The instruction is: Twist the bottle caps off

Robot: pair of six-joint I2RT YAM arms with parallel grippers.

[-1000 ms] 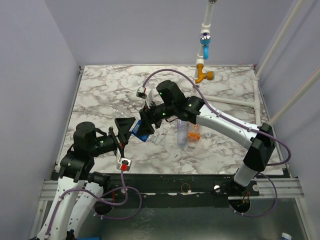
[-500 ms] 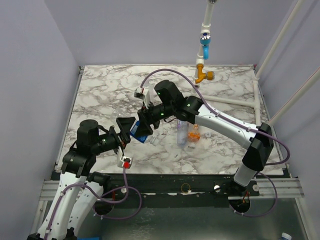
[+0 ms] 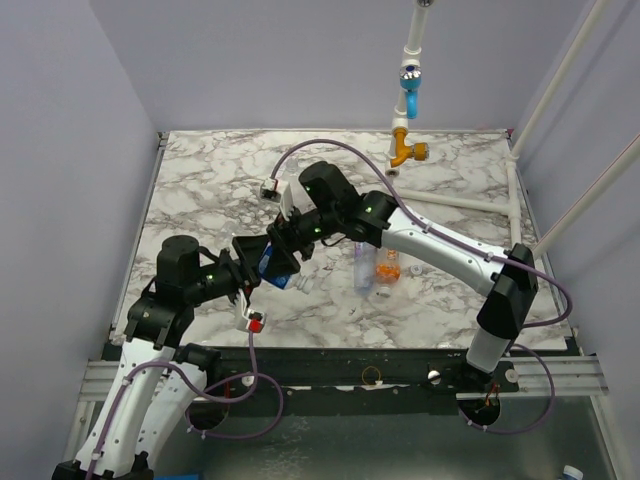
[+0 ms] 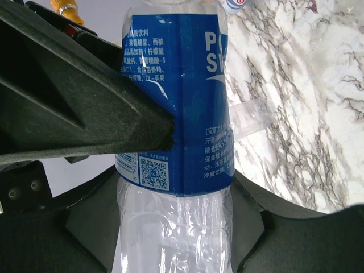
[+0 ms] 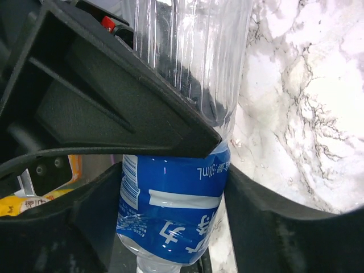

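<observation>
A clear bottle with a dark blue label (image 3: 276, 266) hangs above the table's left middle, between both grippers. My left gripper (image 4: 173, 219) is shut on its clear lower body (image 4: 170, 227). My right gripper (image 5: 173, 213) has both fingers against the blue label (image 5: 170, 210) near the neck. The right arm's finger (image 4: 85, 102) crosses the left wrist view; the left arm's finger (image 5: 114, 96) crosses the right wrist view. This bottle's cap is hidden. A slim bottle (image 3: 362, 265) and an orange bottle (image 3: 387, 268) lie at the table's middle.
A clear unlabelled bottle (image 4: 250, 116) lies on the marble table (image 3: 220, 180) just beyond the held one. A white pipe with blue and orange fittings (image 3: 405, 150) hangs at the back. Another white pipe (image 3: 470, 205) lies at the right rear.
My left gripper has moved in from the left and closed around the bottle's lower body. The right arm with the bottle has shifted slightly left toward it.
</observation>
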